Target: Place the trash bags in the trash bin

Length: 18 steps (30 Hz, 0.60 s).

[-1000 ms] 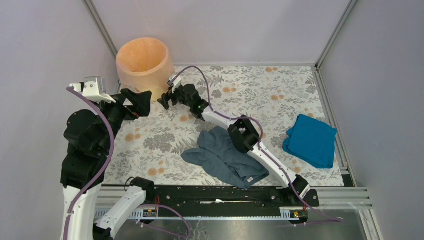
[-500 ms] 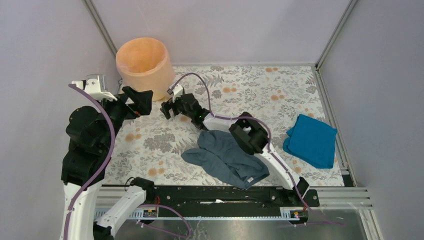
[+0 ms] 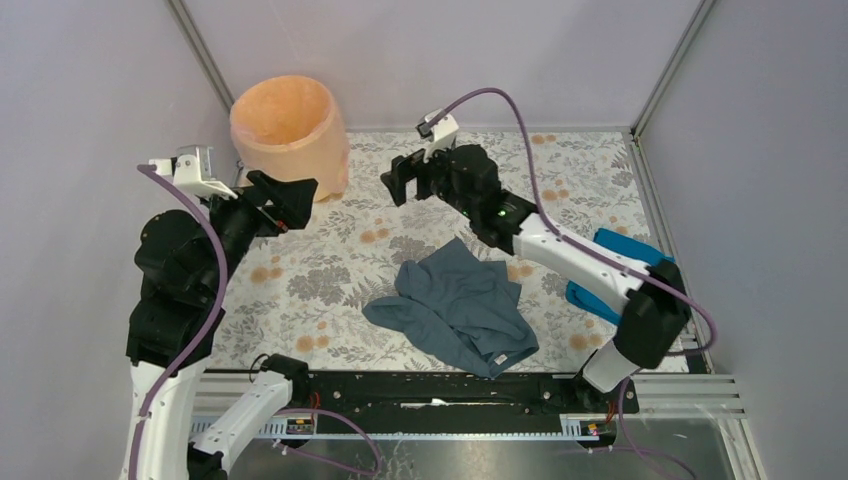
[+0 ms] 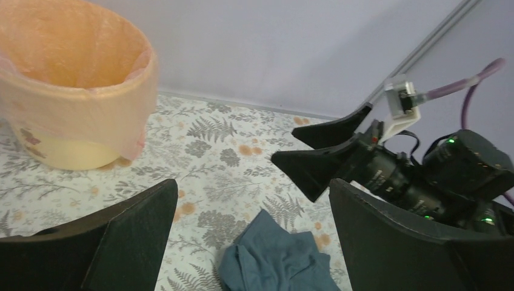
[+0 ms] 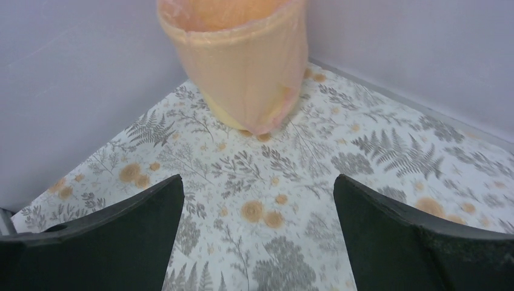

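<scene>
One wrinkly bag (image 4: 79,112) over round bin (image 4: 63,154)

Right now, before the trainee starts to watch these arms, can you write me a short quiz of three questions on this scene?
1. True or false: the right gripper is shut on the bag.
2. Where is the bag? A: lining the bin, folded over its rim. B: in the left gripper. C: under the right arm.
3. Short answer: in the top view, which thing does the right arm partly hide?

Key: 1 false, the right gripper and the left gripper are both open and empty. 2 A. 3 the blue cloth.
</scene>
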Each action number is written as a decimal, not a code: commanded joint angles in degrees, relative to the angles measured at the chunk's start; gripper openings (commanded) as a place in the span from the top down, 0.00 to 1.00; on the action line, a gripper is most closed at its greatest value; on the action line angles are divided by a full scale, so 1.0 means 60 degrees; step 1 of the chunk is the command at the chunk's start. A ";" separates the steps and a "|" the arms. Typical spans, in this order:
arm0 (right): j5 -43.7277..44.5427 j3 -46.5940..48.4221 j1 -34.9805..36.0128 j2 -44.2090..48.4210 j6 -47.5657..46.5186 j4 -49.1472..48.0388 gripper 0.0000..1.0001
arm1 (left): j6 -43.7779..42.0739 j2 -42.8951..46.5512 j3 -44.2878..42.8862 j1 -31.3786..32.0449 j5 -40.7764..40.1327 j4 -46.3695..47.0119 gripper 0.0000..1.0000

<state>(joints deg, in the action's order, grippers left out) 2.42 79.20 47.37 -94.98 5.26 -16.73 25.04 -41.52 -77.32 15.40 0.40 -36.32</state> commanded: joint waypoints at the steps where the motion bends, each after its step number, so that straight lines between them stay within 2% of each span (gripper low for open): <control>1: 0.0893 -0.0145 0.0006 0.1898 0.0423 0.3115 0.00 | 0.0250 -0.0125 -0.0781 -0.0007 0.0632 0.0390 0.01; 4: 0.1650 -0.0171 0.0003 0.3421 0.0221 0.4586 0.00 | 0.0064 -0.0153 -0.1366 -0.0003 0.0451 0.0115 0.01; 10: 0.3022 0.1041 0.0001 0.5850 0.0015 0.7451 0.00 | -0.0115 -0.0177 -0.2181 -0.0003 -0.0037 -0.0041 0.01; 18: 0.3498 0.3263 0.0007 0.6987 0.0110 0.9507 0.00 | 0.0108 -0.0437 -0.2622 -0.0003 -0.0038 0.0202 0.01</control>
<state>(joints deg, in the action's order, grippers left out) 19.51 94.43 47.24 -53.89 6.00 31.88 25.34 -42.52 -91.46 15.40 0.89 -37.45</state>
